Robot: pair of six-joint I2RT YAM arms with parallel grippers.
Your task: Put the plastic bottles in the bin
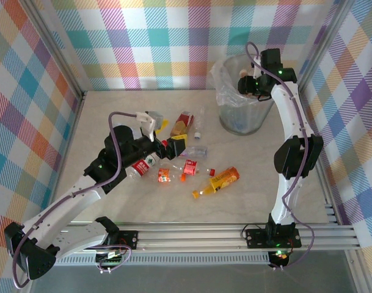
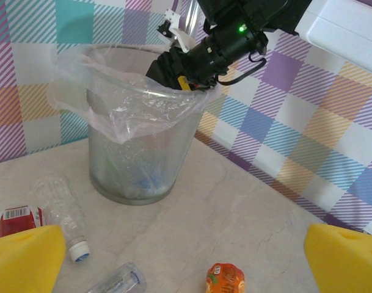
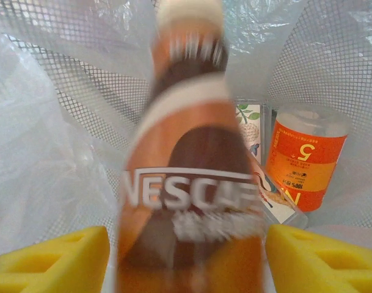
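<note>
We are partway through. Inside the bin (image 1: 231,119) an orange-labelled bottle (image 3: 303,160) already stands at the bottom. A brown coffee bottle (image 3: 192,195) hangs blurred within the bin's mouth between the right jaws, and we cannot tell whether they clamp it or stand just clear of it. Left of the bin and nearer the arms' bases, about seven bottles (image 1: 189,166) lie scattered on the table (image 1: 112,116), among them an orange juice bottle (image 1: 221,180). These make up most of the work left. The left jaws stand wide apart over that scatter, facing the bin and holding nothing.
</note>
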